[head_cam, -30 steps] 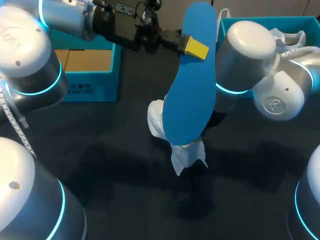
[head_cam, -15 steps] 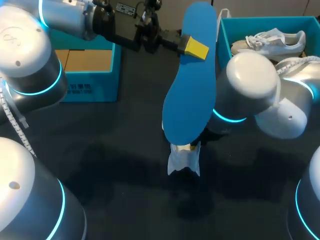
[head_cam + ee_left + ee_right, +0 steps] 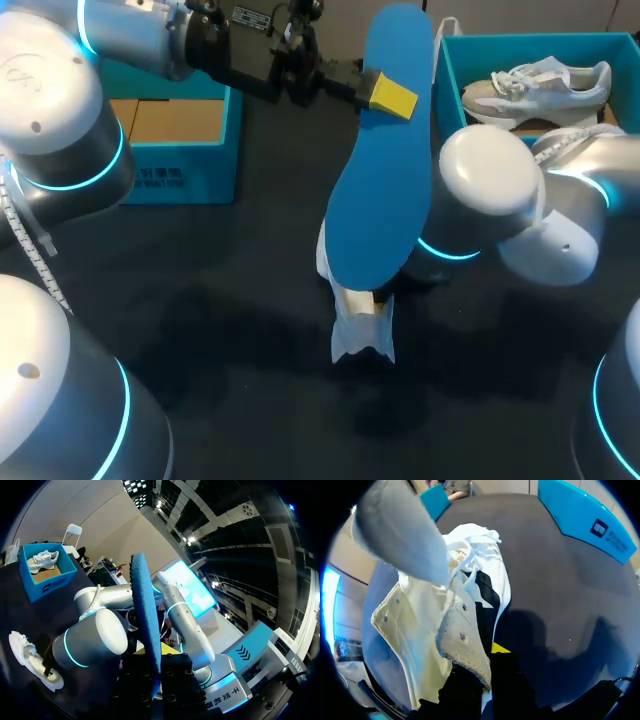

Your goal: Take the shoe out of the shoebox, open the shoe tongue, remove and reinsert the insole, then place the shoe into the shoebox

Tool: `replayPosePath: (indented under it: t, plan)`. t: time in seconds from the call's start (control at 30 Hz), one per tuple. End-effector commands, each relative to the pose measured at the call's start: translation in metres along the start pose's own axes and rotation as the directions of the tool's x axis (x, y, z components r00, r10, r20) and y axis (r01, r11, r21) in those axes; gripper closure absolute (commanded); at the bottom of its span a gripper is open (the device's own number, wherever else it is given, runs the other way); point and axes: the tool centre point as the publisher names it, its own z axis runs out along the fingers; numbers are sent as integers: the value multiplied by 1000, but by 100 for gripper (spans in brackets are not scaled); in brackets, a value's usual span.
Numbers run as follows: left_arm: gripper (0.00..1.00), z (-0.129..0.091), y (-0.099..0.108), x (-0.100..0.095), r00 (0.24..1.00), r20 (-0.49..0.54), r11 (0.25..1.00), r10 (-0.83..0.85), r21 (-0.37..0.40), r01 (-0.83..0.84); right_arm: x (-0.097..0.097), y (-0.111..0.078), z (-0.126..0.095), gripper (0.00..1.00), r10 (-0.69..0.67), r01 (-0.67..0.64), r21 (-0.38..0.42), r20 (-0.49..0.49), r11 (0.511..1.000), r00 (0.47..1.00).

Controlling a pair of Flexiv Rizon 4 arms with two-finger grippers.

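Blue insole (image 3: 380,180) stands on end above the middle of the table (image 3: 230,310), its upper part clenched in the left pincer (image 3: 388,96). Beneath its lower end the white shoe (image 3: 358,325) rests on the table, well outside the shoebox (image 3: 448,80). The right pincer (image 3: 481,672) grasps it at the edge of its opening, one yellow tip showing outside the shoe. A second shoe (image 3: 540,82) lies in the shoebox at the far right. Another blue box (image 3: 190,165) stands at the far left.
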Motion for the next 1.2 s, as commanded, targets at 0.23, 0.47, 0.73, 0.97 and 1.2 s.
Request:
replayPosePath:
  t: [0.23, 0.47, 0.73, 0.97, 1.2]
  plan:
    - [100, 0, 0, 0, 1000, 2, 1000, 0, -1, 0, 1, -8, 17, 74, 43, -43, -3, -12, 999, 999]
    - [100, 0, 0, 0, 1000, 2, 1000, 0, -1, 0, 4, -10, -8, 0, 82, -82, 10, -67, 997, 994]
    - [100, 0, 0, 0, 1000, 2, 1000, 0, -1, 0, 5, -11, -44, 0, 106, -101, 42, -120, 994, 987]
    - [100, 0, 0, 0, 1000, 2, 1000, 0, -1, 0, 2, -9, -72, 0, 78, -73, 32, -218, 997, 973]
    - [100, 0, 0, 0, 1000, 2, 1000, 0, -1, 0, 3, -5, -95, 0, 10, -5, 14, -325, 1000, 946]
